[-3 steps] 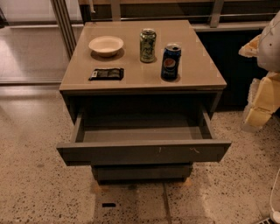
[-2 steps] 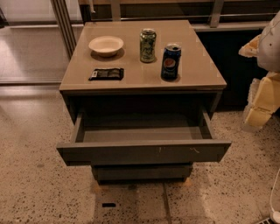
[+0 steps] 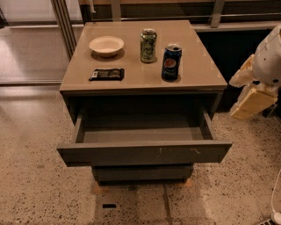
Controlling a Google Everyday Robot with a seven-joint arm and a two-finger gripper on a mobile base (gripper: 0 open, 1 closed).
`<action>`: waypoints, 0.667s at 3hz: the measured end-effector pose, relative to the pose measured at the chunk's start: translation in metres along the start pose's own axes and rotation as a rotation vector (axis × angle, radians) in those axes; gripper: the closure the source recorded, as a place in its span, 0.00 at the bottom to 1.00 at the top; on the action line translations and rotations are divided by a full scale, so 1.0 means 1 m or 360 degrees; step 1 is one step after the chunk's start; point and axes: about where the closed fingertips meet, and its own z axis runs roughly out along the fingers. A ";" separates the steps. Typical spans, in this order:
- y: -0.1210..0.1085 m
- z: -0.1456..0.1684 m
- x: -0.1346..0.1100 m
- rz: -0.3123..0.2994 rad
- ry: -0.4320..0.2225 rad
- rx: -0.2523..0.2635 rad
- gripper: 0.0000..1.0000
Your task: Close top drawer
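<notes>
The top drawer point(image 3: 145, 152) stands open, left of the tool point(image 3: 249, 103); its grip cannot be told.

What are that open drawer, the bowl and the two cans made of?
The top drawer: matte grey-brown board, probably laminated wood, with whitish scuffs on the front. The bowl: cream and smooth, maybe ceramic or plastic. The green can and blue can: likely aluminium, given the shiny rims. The claw hangs right of the cabinet.

Speckled terrazzo floor point(image 3: 35, 193); metal railing point(image 3: 217, 13) behind; dim light.
</notes>
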 end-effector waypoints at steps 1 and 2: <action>0.012 0.062 0.005 0.0065 -0.0119 -0.0074 0.65; 0.031 0.122 0.009 0.0095 -0.0197 -0.0179 0.88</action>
